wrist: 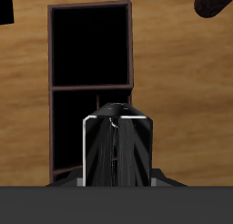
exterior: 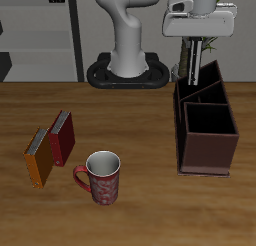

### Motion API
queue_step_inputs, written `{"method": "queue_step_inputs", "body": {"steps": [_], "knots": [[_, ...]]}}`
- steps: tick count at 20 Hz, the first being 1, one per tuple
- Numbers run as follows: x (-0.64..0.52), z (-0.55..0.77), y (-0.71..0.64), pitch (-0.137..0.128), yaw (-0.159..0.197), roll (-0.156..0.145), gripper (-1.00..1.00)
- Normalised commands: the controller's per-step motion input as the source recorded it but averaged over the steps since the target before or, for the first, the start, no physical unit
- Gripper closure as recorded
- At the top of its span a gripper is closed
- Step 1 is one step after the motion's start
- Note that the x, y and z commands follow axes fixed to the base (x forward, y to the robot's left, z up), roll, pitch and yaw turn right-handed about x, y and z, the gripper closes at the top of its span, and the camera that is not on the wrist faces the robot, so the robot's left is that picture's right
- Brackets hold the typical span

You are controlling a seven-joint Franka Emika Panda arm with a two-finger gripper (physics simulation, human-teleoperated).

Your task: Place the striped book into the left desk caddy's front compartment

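Count: 3 books, 1 caddy, 1 mug, 1 gripper.

Striped book: thin, tall, grey with fine dark/light stripes. It hangs upright under the gripper, over the back end of the caddy, lower edge at or just inside the section with slanted walls; can't tell if it touches anything inside. In the wrist view the book shows as a glossy dark slab with a pale rounded edge, directly between camera and caddy.

Gripper: white body, fingers dark and close together around the top of the book, so clamped on it as far as the exterior view shows. Finger contact itself is hidden in the wrist view.

Caddy: dark maroon-brown, boxy, several open-topped sections in a row. Back compartment has taller slanted-top walls and sits farther back; the lower square section is nearer the table's front edge. The interiors look black.

Red book and orange book: standing side by side, touching, well apart from the caddy.

Mug: red patterned, round, handle facing the books, near the front edge.

Table: wood grain, matte.
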Motion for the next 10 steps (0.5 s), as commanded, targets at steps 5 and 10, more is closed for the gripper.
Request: {"method": "queue_step_inputs", "body": {"steps": [5,10], "knots": [[0.11,-0.12,-0.02,0.02,-0.016,-0.012,1.0],[0.06,-0.12,0.0,0.013,-0.004,0.007,1.0]]}}
